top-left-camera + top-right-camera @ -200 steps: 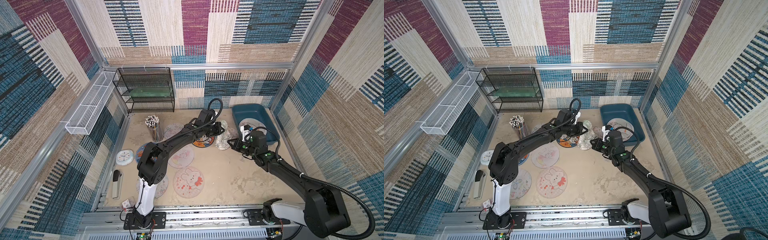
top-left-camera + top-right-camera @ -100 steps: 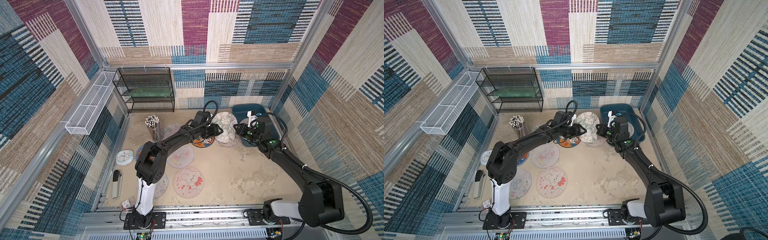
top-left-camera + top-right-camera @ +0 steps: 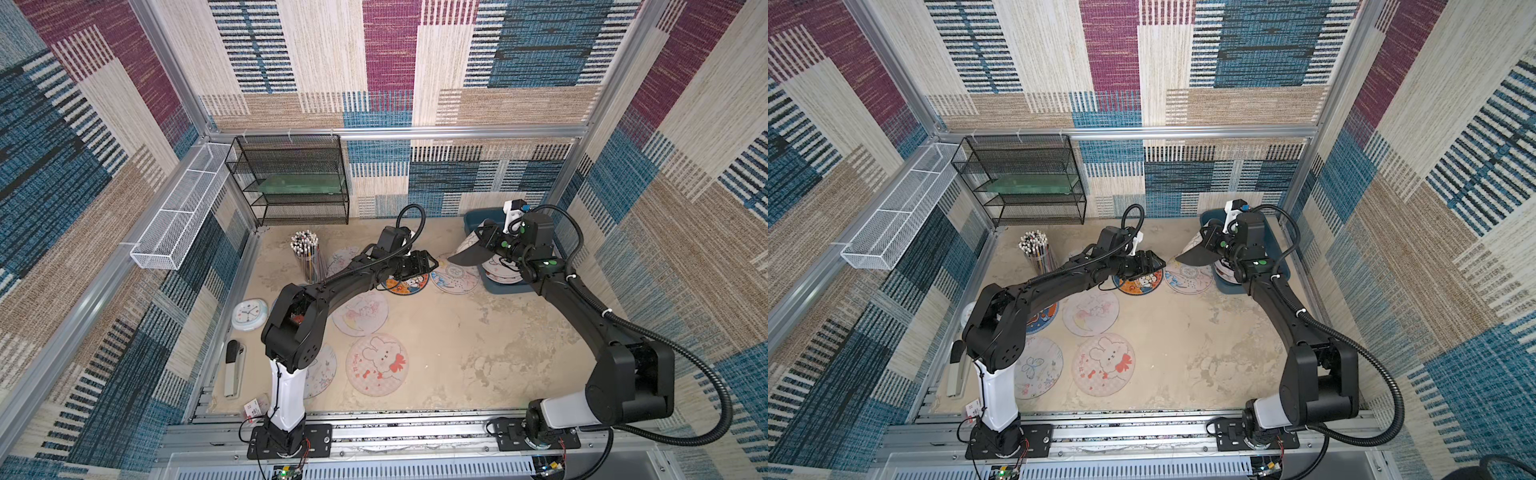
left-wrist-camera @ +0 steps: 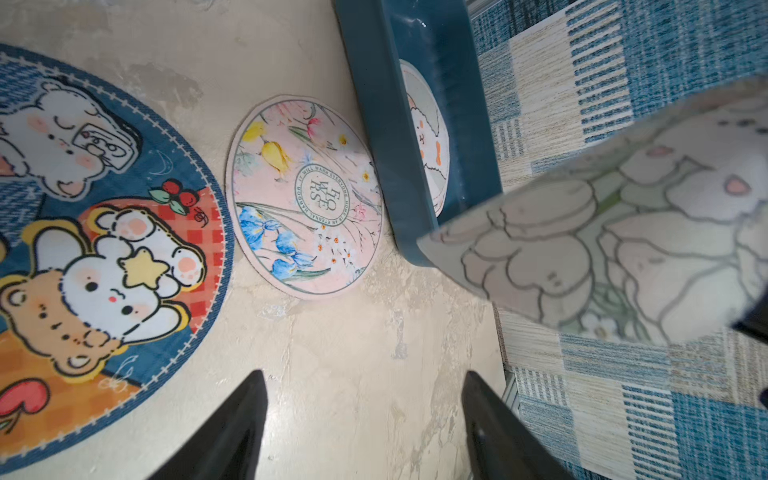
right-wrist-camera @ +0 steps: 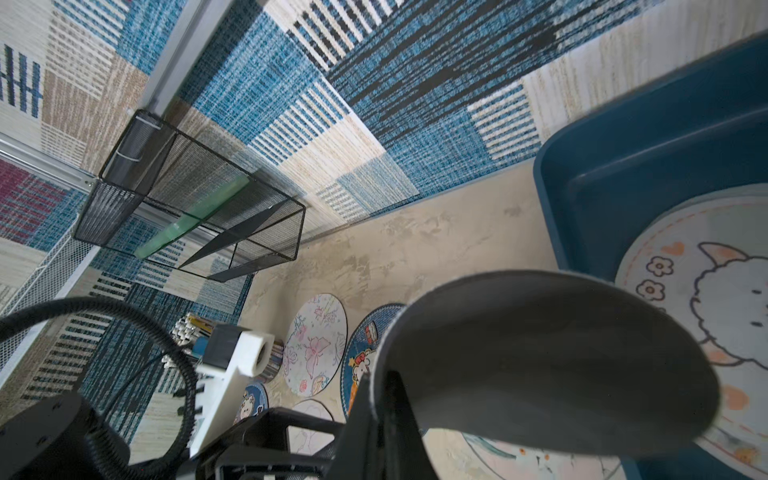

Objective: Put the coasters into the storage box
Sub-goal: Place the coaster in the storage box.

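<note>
The storage box [image 3: 478, 218] sits in the bench's far right corner, against the walls, with coasters already inside [image 5: 706, 291]. A floral coaster [image 4: 305, 195] lies just beside its left rim. The bench's [image 3: 478, 332] front right stretch lies bare. The right hand [image 3: 488, 241] is clenched on a curled coaster [image 3: 467, 257] above the box's edge. The left hand [image 4: 361, 419] hangs released, jaws wide, holding nothing.
</note>
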Robot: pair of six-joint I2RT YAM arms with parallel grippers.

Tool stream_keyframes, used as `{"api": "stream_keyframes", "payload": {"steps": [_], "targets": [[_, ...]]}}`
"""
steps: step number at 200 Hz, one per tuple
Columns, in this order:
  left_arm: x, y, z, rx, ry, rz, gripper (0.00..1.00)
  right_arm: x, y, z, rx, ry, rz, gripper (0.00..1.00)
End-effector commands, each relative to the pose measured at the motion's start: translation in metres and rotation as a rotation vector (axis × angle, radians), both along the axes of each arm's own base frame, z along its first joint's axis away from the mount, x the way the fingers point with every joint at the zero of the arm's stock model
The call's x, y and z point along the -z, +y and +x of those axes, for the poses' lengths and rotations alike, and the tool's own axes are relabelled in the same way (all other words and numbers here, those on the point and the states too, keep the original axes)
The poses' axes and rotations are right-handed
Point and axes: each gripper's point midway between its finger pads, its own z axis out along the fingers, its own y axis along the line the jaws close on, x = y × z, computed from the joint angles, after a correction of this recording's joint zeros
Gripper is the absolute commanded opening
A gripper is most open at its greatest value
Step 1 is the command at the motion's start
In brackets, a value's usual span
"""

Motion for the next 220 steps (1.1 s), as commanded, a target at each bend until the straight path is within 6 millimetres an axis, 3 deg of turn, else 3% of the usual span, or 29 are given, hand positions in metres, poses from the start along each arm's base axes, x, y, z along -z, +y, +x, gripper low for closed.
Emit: {"api": "stream_keyframes", "payload": {"steps": [1,59,106,130,154,199,220], "targets": [[-0.018,-0.003,-0.005,0.052,-0.095,-0.035,0.72,-0.017,-0.021,0.018,0.067,-0.086,0.004,0.00],[-0.023,-0.007,-0.029,0.153,-0.149,-0.083,0.71,-0.029,-0.067,0.070,0.147,-0.166,0.028,0.00],[-0.023,-0.005,-0.044,0.178,-0.187,-0.064,0.71,0.003,-0.086,0.104,0.138,-0.154,0.024,0.00],[-0.024,-0.006,-0.047,0.191,-0.196,-0.068,0.70,0.029,-0.099,0.110,0.178,-0.115,0.005,0.00],[-0.026,-0.006,-0.049,0.197,-0.206,-0.074,0.70,0.058,-0.123,0.103,0.246,-0.049,-0.001,0.00],[-0.024,-0.011,-0.046,0.204,-0.203,-0.076,0.70,0.152,-0.146,0.080,0.278,0.243,0.022,0.01],[-0.025,-0.014,-0.050,0.227,-0.193,-0.097,0.70,0.176,-0.155,0.067,0.315,0.322,0.018,0.05]]}}
